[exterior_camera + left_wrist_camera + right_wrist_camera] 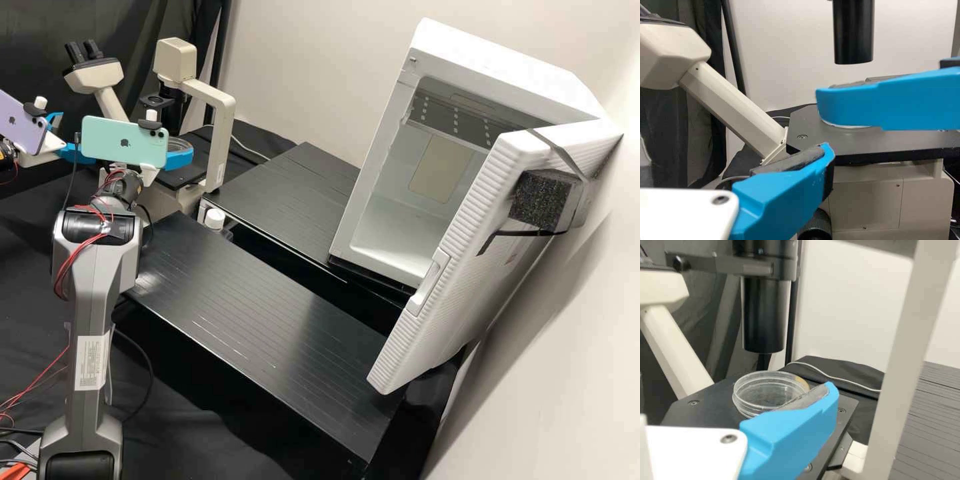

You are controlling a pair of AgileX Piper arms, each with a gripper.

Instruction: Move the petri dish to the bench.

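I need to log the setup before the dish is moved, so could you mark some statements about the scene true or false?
1. The petri dish rests on the microscope's black stage. True.
2. The white box's door is shut. False: it stands open.
3. The dish is solid blue. False: it is clear.
4. A dark foam block is strapped to the door. True.
5. The dish has reached the bench. False: it is on the stage.

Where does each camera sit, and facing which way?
High view: fixed off the arms, looking forward and down on the bench; both arms show.
Left wrist view: on that wrist, facing the microscope stage; two blue fingers show.
Right wrist view: on that wrist, facing the petri dish; one blue finger shows.
Both wrist views share the stage and black tube.
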